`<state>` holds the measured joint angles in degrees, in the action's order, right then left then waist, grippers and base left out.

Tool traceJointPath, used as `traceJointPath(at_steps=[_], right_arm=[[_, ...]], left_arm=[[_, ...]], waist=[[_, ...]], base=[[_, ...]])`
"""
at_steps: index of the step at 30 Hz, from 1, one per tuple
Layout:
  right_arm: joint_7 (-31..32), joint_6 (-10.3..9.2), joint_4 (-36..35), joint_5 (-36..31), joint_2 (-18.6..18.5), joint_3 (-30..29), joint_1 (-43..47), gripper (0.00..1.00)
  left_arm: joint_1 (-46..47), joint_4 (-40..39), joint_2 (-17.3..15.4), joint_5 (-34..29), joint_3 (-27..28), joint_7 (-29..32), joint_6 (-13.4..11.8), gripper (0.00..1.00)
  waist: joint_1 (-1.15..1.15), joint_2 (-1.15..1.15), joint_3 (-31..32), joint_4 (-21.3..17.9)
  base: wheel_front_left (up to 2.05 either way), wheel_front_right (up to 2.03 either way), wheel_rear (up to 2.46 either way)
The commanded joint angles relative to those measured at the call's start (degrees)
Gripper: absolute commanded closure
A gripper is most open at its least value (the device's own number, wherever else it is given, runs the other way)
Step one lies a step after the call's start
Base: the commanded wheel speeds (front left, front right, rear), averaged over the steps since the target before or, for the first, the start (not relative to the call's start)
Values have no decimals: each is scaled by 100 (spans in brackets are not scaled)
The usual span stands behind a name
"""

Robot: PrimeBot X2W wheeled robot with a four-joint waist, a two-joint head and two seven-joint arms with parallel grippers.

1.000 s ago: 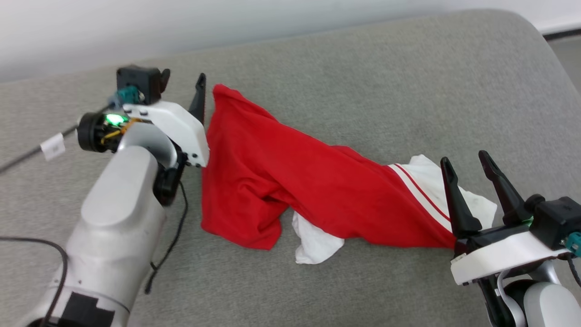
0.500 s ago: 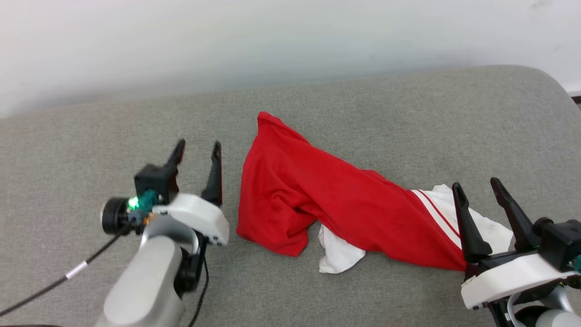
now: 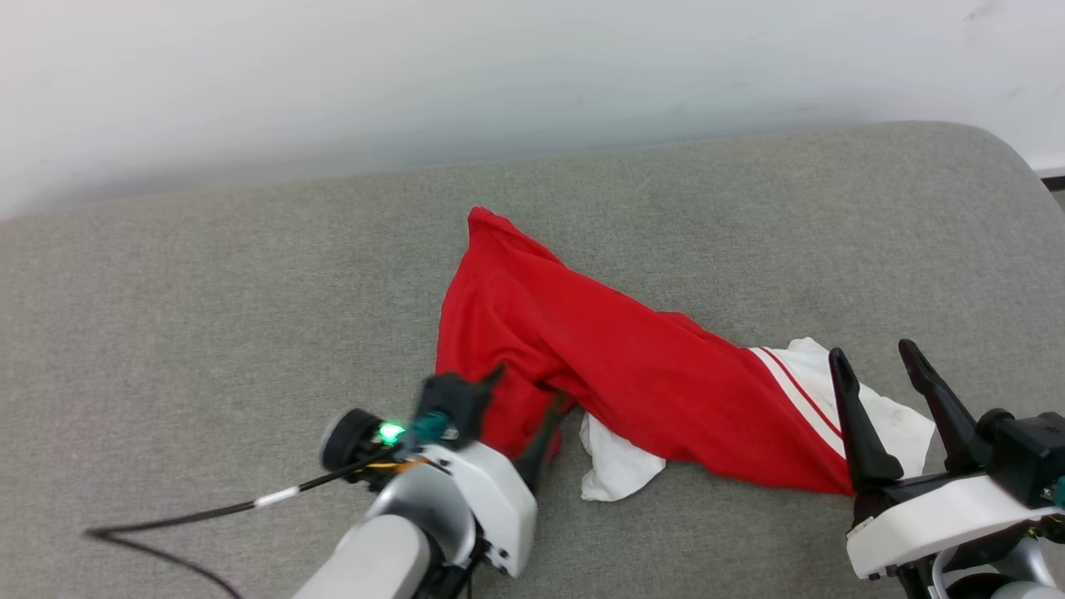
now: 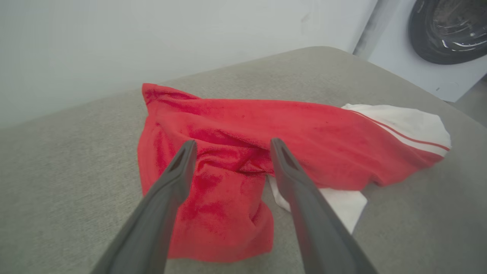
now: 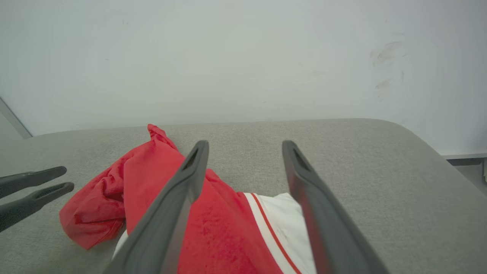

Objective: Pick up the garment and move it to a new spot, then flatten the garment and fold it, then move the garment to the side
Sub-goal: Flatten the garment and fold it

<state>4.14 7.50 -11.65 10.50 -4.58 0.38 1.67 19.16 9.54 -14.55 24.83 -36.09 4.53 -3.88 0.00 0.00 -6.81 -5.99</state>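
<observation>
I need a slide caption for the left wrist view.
Open left gripper pointing at a crumpled red T-shirt with white sleeves on a grey upholstered surface.

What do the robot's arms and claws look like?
The left claw and right claw each have two long dark tapering fingers on a white shell. The left forearm is silver-grey. Its wrist carries a green light and a black cable with a white tag.

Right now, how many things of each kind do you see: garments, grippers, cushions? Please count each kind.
garment: 1
grippers: 2, the left gripper and the right gripper, both open
grey cushion: 1
total: 4
</observation>
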Motion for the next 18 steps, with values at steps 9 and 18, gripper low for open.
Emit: traceJointPath(at_steps=[9,18], right_arm=[[2,-2,-51,7,67,42,-121,0],[-118,-2,29,68,101,106,-333,0]], left_arm=[[572,-2,-45,-17,-887,1526,745,0],[1158,392,-121,27,-1501,2490,1054,0]], waist=[[0,0,-338,-220],[0,0,-861,-501]], base=[[0,0,0],[0,0,0]])
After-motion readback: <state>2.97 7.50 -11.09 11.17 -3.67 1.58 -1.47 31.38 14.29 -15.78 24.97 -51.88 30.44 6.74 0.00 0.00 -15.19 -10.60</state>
